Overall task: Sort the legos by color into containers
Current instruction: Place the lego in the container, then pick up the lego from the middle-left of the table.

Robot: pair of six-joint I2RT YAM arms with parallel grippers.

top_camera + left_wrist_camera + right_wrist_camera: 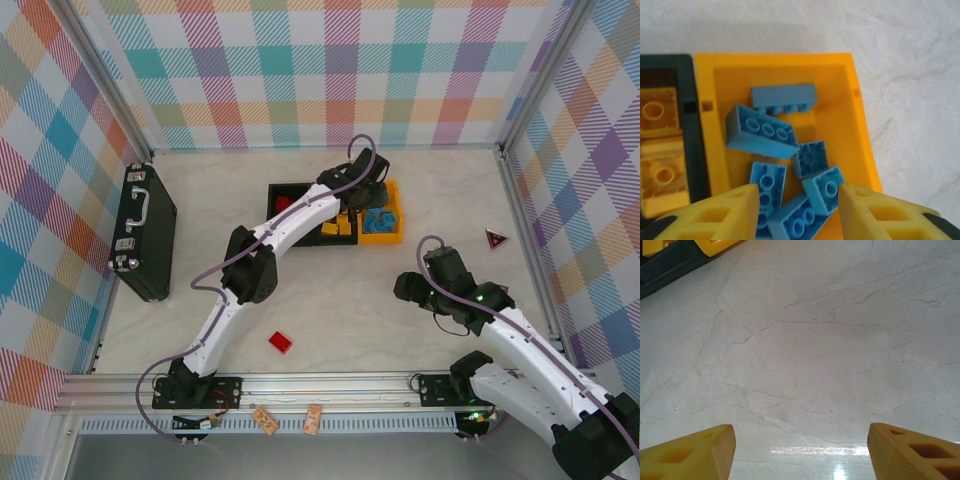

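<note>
Plaid panels in pastel checks are seen closing off the bench (330, 300) on three sides; its pale marbled top is veined with thin lines. Two arms are bolted at the six o'clock edge. The left arm (250, 265) is stretched toward twelve o'clock, and its jaws are held apart above the orange-yellow bin (775, 59), with nothing clamped between the yellow fingers (735, 205). The right arm (500, 330) is bent at about four o'clock, and its jaws are likewise spread wide over bare bench, with nothing gripped between its fingers (695, 450). A black briefcase (147, 232) with metal clasps is stood upright at nine o'clock, close to the side wall. The containers (330, 243) are set in a joined row toward twelve o'clock, partly covered by the left arm. The outer black bin (272, 190) at the nine o'clock end is loaded with red legos (285, 203). The middle black bin (695, 150) is filled with yellow legos (660, 175). The orange-yellow bin at the three o'clock end is stocked with blue legos (765, 132), piled loosely, some tilted on edge and one lying on its side. A lone red lego (281, 341) is left on the bench at about seven o'clock, well apart from the bins. A small red-and-black triangle (497, 238) is placed at two o'clock, near the right-hand wall.
</note>
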